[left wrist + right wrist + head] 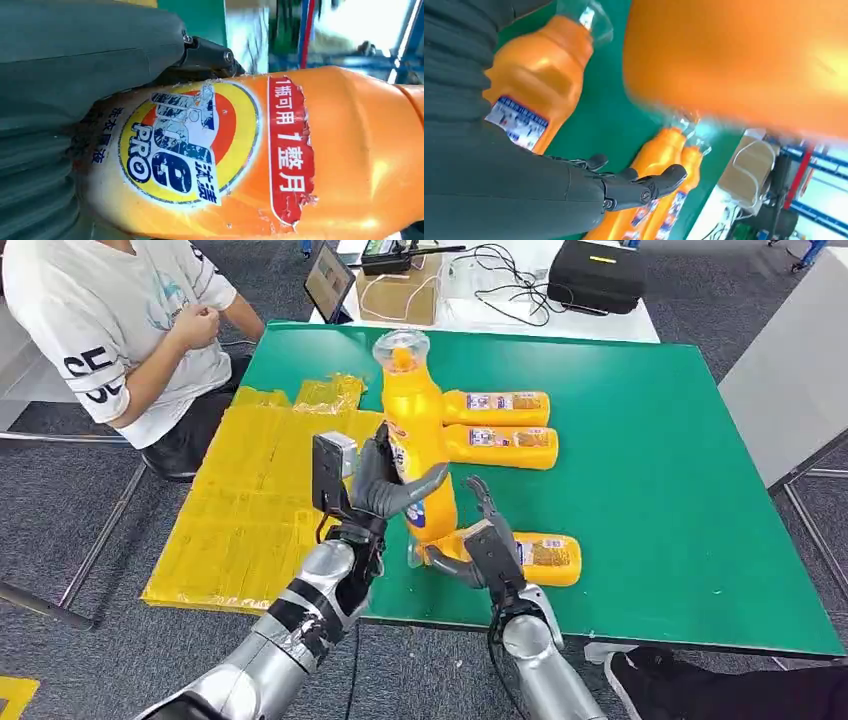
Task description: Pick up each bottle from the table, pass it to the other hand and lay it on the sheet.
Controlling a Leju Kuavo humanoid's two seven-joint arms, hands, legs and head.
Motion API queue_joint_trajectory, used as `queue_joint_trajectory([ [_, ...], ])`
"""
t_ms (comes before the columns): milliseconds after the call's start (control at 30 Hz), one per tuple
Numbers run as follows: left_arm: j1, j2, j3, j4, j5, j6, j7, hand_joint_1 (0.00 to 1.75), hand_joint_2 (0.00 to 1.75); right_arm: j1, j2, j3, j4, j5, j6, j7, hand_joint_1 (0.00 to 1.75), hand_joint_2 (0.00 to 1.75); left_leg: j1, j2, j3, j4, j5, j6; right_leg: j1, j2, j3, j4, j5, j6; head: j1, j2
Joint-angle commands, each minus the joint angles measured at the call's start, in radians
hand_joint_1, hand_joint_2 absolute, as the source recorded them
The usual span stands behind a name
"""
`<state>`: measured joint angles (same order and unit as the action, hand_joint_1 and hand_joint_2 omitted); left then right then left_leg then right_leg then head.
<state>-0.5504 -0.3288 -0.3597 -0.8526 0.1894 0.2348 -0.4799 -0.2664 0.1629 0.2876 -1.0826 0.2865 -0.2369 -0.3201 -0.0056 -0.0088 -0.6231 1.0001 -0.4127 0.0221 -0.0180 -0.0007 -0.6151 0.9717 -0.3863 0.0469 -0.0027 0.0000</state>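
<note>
1. One orange bottle (415,440) stood upright above the green table (650,470), gripped round its middle by the left hand (385,485); we judged the handover done, since the right hand (485,540) sat just beside its base with fingers spread, holding nothing.
2. We read the hold as set up for carrying it left to the yellow sheet (250,510), which lay over the table's left edge.
3. Three more bottles lay flat on the table: a far pair (500,425) side by side, and a near one (545,558) behind the right hand.
4. The held bottle had a clear cap (402,345), a scuffed round blue-and-yellow logo (187,145) and a torn red strip (292,150).
</note>
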Motion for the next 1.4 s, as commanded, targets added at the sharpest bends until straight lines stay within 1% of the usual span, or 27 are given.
queue_joint_trajectory([
  [33,-0.076,0.231,-0.040,0.225,-0.417,0.286,0.032,1.75,1.75,-0.064,0.003,-0.045,0.046,-0.023,-0.035,-0.018,0.00,1.75,0.001,0.006,0.006,-0.002,-0.002,-0.002,0.001,0.005,0.004,-0.001,0.000,-0.002,0.000,0.000],
  [100,-0.107,0.276,0.002,0.298,-0.563,0.306,0.076,1.75,1.75,-0.075,0.004,-0.047,0.038,-0.032,-0.039,-0.023,0.00,1.75,0.002,0.007,0.007,-0.001,-0.002,-0.003,0.002,0.006,0.004,0.000,-0.001,-0.003,0.000,0.000],
  [133,-0.129,0.298,0.003,0.343,-0.654,0.347,0.112,1.75,1.75,-0.081,0.005,-0.047,0.038,-0.035,-0.038,-0.024,0.00,1.75,0.002,0.008,0.005,-0.001,-0.002,-0.002,0.002,0.006,0.002,0.000,0.000,-0.003,0.000,0.000],
  [167,-0.138,0.313,0.014,0.357,-0.678,0.348,0.110,1.75,1.75,-0.084,0.005,-0.049,0.037,-0.037,-0.038,-0.024,0.00,1.75,0.001,0.006,0.004,-0.001,-0.001,-0.002,0.001,0.004,0.001,0.000,0.000,-0.002,0.000,0.000],
  [233,-0.166,0.361,0.022,0.426,-0.778,0.372,0.166,1.75,1.75,-0.099,0.007,-0.052,0.052,-0.047,-0.033,-0.025,0.00,1.75,0.002,0.007,0.004,0.000,-0.001,-0.003,0.002,0.005,0.002,0.001,0.000,-0.003,0.000,0.000],
  [333,-0.172,0.404,0.039,0.473,-0.859,0.354,0.203,1.75,1.75,-0.107,0.012,-0.056,0.068,-0.057,-0.032,-0.035,0.00,1.75,0.003,0.007,0.004,0.000,0.000,-0.004,0.002,0.006,0.002,0.001,0.000,-0.003,0.000,0.000],
  [400,-0.166,0.407,0.049,0.469,-0.864,0.352,0.195,1.75,1.75,-0.108,0.013,-0.056,0.069,-0.058,-0.031,-0.037,0.00,1.75,0.003,0.007,0.006,0.000,-0.001,-0.004,0.003,0.006,0.004,0.002,-0.001,-0.003,0.000,0.000],
  [467,-0.165,0.403,0.049,0.468,-0.865,0.354,0.196,1.75,1.75,-0.107,0.013,-0.056,0.069,-0.058,-0.031,-0.037,0.00,1.75,0.003,0.003,0.003,0.000,0.000,-0.003,0.002,0.003,0.002,0.001,-0.001,-0.002,0.000,0.000],
  [500,-0.165,0.403,0.049,0.468,-0.865,0.354,0.196,1.75,1.75,-0.107,0.013,-0.056,0.069,-0.058,-0.031,-0.037,0.00,1.75,0.003,0.004,0.005,0.000,-0.001,-0.004,0.003,0.003,0.004,0.002,-0.002,-0.003,0.000,0.000],
  [567,-0.165,0.398,0.049,0.467,-0.868,0.358,0.200,1.75,1.75,-0.106,0.013,-0.056,0.068,-0.058,-0.031,-0.037,0.00,1.75,0.003,0.002,0.003,0.000,0.000,-0.003,0.002,0.001,0.002,0.002,-0.002,-0.002,0.000,0.000],
  [600,-0.165,0.398,0.049,0.467,-0.868,0.358,0.200,1.75,1.75,-0.106,0.013,-0.056,0.068,-0.058,-0.031,-0.037,0.00,1.75,0.003,0.002,0.005,0.001,-0.001,-0.003,0.003,0.001,0.004,0.002,-0.003,-0.003,0.000,0.000],
  [667,-0.167,0.406,0.047,0.473,-0.954,0.350,0.256,1.75,1.75,-0.107,0.014,-0.060,0.067,-0.065,-0.029,-0.040,0.00,1.75,0.002,0.001,0.002,0.000,0.000,-0.003,0.002,0.001,0.002,0.001,-0.001,-0.002,0.000,0.000],
  [700,-0.176,0.418,0.036,0.491,-0.989,0.318,0.277,1.75,1.75,-0.111,0.014,-0.059,0.070,-0.066,-0.025,-0.039,0.00,1.75,0.003,0.002,0.004,0.001,-0.001,-0.004,0.003,0.002,0.004,0.002,-0.002,-0.003,0.000,0.000],
  [767,-0.197,0.439,-0.005,0.525,-1.077,0.262,0.330,1.75,1.75,-0.122,0.016,-0.058,0.082,-0.069,-0.016,-0.039,0.00,1.75,0.002,0.002,0.002,0.000,0.000,-0.003,0.002,0.002,0.001,0.001,-0.001,-0.002,0.000,0.000],
  [800,-0.207,0.446,-0.005,0.545,-1.092,0.194,0.338,1.75,1.75,-0.130,0.019,-0.055,0.092,-0.071,-0.009,-0.041,0.00,1.75,0.003,0.003,0.004,0.002,-0.001,-0.004,0.003,0.003,0.004,0.002,-0.002,-0.003,0.000,0.000],
  [867,-0.218,0.456,-0.030,0.571,-1.147,0.135,0.380,1.75,1.75,-0.137,0.022,-0.052,0.101,-0.073,-0.001,-0.042,0.00,1.75,0.002,0.002,0.002,0.000,0.001,-0.003,0.002,0.002,0.001,0.001,-0.001,-0.002,0.000,0.000],
  [933,-0.225,0.459,-0.048,0.590,-1.178,0.078,0.404,1.75,1.75,-0.139,0.025,-0.048,0.104,-0.074,0.004,-0.042,0.00,1.75,0.003,0.004,0.003,0.000,0.000,-0.004,0.003,0.004,0.002,0.002,-0.001,-0.003,0.000,0.000],
  [967,-0.225,0.460,-0.046,0.592,-1.182,0.051,0.407,1.75,1.75,-0.141,0.025,-0.045,0.107,-0.075,0.009,-0.043,0.00,1.75,0.002,0.003,0.003,0.000,0.000,-0.003,0.002,0.003,0.001,0.001,-0.001,-0.002,0.000,0.000],
  [1033,-0.227,0.472,-0.056,0.608,-1.212,-0.077,0.398,1.75,1.75,-0.156,0.025,-0.033,0.129,-0.077,0.024,-0.044,0.00,1.75,0.003,0.004,0.005,0.000,-0.001,-0.004,0.002,0.004,0.003,0.002,-0.002,-0.003,0.000,0.000],
  [1133,-0.249,0.504,-0.083,0.635,-1.249,-0.274,0.335,1.75,1.75,-0.192,0.024,-0.013,0.183,-0.083,0.046,-0.053,0.00,1.75,0.002,0.005,0.005,0.000,0.000,-0.004,0.002,0.004,0.003,0.002,-0.001,-0.003,0.000,0.000],
  [1167,-0.256,0.514,-0.096,0.637,-1.260,-0.307,0.330,1.75,1.75,-0.202,0.025,-0.009,0.197,-0.085,0.051,-0.056,0.00,1.75,0.002,0.005,0.005,-0.001,0.000,-0.003,0.002,0.004,0.003,0.002,0.000,-0.002,0.000,0.000],
  [1200,-0.262,0.523,-0.104,0.638,-1.271,-0.332,0.332,1.75,1.75,-0.215,0.026,-0.001,0.218,-0.088,0.060,-0.061,0.00,1.75,0.003,0.007,0.008,-0.001,-0.001,-0.004,0.003,0.007,0.006,0.002,-0.001,-0.003,0.000,0.000],
  [1233,-0.262,0.525,-0.104,0.637,-1.274,-0.333,0.337,1.75,1.75,-0.219,0.029,0.004,0.228,-0.089,0.063,-0.064,0.00,1.75,0.002,0.005,0.007,-0.002,0.000,-0.003,0.002,0.005,0.005,0.002,-0.001,-0.003,0.000,0.000],
  [1267,-0.259,0.523,-0.100,0.635,-1.277,-0.311,0.357,0.58,1.75,-0.225,0.030,0.010,0.244,-0.087,0.061,-0.067,0.00,1.75,0.002,0.005,0.007,-0.002,0.000,-0.003,0.001,0.005,0.005,0.002,0.000,-0.002,0.000,0.000],
  [1300,-0.257,0.518,-0.090,0.636,-1.273,-0.303,0.370,0.00,1.75,-0.227,0.030,0.015,0.252,-0.084,0.056,-0.069,0.00,1.75,0.002,0.008,0.010,-0.002,-0.001,-0.004,0.002,0.007,0.007,0.002,0.000,-0.003,0.000,0.000],
  [1367,-0.247,0.510,-0.050,0.626,-1.255,-0.230,0.392,0.00,1.75,-0.234,0.024,0.033,0.271,-0.064,0.046,-0.061,0.00,1.75,0.002,0.006,0.011,-0.002,0.000,-0.004,0.001,0.005,0.008,0.002,0.000,-0.003,0.001,0.000],
  [1400,-0.242,0.507,-0.027,0.621,-1.237,-0.196,0.387,0.00,1.75,-0.235,0.018,0.043,0.277,-0.050,0.040,-0.057,0.00,1.75,0.003,0.009,0.013,-0.002,-0.001,-0.004,0.002,0.008,0.010,0.001,0.000,-0.004,0.000,0.000],
])
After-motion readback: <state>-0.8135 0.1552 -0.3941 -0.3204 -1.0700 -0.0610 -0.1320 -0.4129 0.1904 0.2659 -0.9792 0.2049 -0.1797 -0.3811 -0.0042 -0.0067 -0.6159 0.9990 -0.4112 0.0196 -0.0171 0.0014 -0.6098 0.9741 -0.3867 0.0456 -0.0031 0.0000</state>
